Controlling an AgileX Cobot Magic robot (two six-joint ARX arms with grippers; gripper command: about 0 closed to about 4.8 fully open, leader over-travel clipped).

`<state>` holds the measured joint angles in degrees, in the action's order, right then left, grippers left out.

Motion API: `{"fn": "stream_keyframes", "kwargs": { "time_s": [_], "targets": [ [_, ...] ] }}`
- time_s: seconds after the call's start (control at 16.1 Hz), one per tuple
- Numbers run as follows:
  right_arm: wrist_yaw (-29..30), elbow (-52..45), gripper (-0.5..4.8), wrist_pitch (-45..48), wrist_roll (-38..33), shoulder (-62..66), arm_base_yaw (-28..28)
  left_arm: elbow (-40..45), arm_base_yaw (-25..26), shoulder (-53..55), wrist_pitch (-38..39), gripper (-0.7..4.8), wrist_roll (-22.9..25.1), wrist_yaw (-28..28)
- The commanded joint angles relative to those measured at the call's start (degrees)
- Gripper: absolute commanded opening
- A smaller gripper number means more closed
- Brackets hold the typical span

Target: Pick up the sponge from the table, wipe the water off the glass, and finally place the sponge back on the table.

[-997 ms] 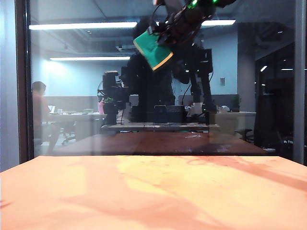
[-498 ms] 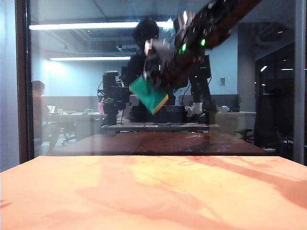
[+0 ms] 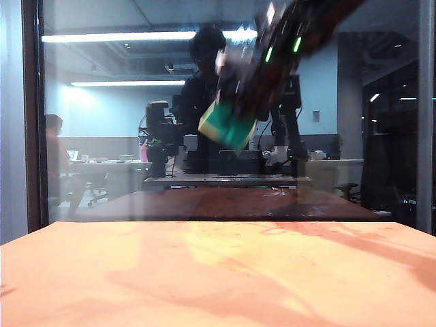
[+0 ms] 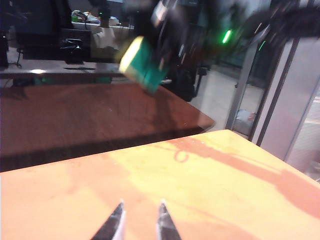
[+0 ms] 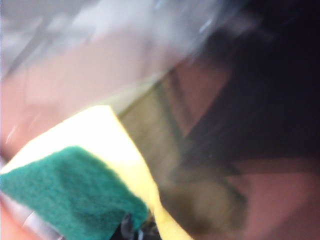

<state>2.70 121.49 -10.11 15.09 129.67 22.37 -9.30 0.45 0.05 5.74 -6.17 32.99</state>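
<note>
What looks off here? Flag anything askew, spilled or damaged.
Nothing stands out as damaged or spilled. The sponge is tilted, but only because the right gripper, shut on it, holds it up at the glass. The left gripper hangs open low over the table. There is some water on the pane.

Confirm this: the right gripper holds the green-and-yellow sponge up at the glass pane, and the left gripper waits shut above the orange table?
Not quite. The left gripper is open, its fingers apart, as the left wrist view shows. The rest holds: the right gripper holds the green-and-yellow sponge up at the glass pane, and the left waits above the orange table.
</note>
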Motion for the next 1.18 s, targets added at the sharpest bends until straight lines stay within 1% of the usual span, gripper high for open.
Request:
{"fn": "stream_keyframes", "kwargs": {
  "time_s": [0.06, 0.19, 0.37, 0.56, 0.69, 0.75, 0.81, 0.93, 1.06, 1.18],
  "targets": [
    [-1.29, 0.52, -0.09, 2.43, 0.22, -6.19, -2.45, -0.28, 0.0, 0.09, -0.72, 0.84, 0.13, 0.31],
    [-0.87, 0.52, -0.09, 0.35, 0.13, -9.99, -3.93, -0.28, 0.0, 0.09, -0.72, 0.84, 0.15, 0.28],
    [0.42, 0.46, -0.09, -4.55, 0.02, -12.17, -4.0, -0.28, 0.0, 0.09, -0.74, 0.84, 0.15, 0.28],
    [1.07, 0.37, -0.09, -4.87, -2.51, -12.24, -4.17, -0.28, 0.0, 0.09, -0.77, 0.84, 0.15, 0.28],
    [1.38, 0.31, -0.09, -4.96, -3.52, -12.26, -5.31, -0.28, 0.0, 0.09, -0.74, 0.84, 0.15, 0.26],
    [1.97, -0.09, -0.09, -5.27, -5.09, -12.76, -6.38, -0.28, 0.0, 0.09, -0.77, 0.84, 0.15, 0.26],
    [3.02, -4.09, -0.09, -4.04, -6.58, -15.91, -8.37, -0.28, 0.0, 0.09, -0.77, 0.84, 0.15, 0.26],
    [3.06, -12.74, -0.09, 1.16, -6.56, -21.7, -9.9, -0.28, 0.0, 0.09, -0.87, 0.84, 0.15, 0.26],
    [3.02, -20.65, -0.09, 5.44, -6.6, -26.58, -10.56, -0.28, 0.0, 0.09, -1.44, 0.84, 0.15, 0.26],
    [3.76, -29.51, -0.09, 9.33, -8.79, -31.06, -11.52, -0.28, 0.0, 0.09, -1.57, 0.84, 0.15, 0.26]
  ]
}}
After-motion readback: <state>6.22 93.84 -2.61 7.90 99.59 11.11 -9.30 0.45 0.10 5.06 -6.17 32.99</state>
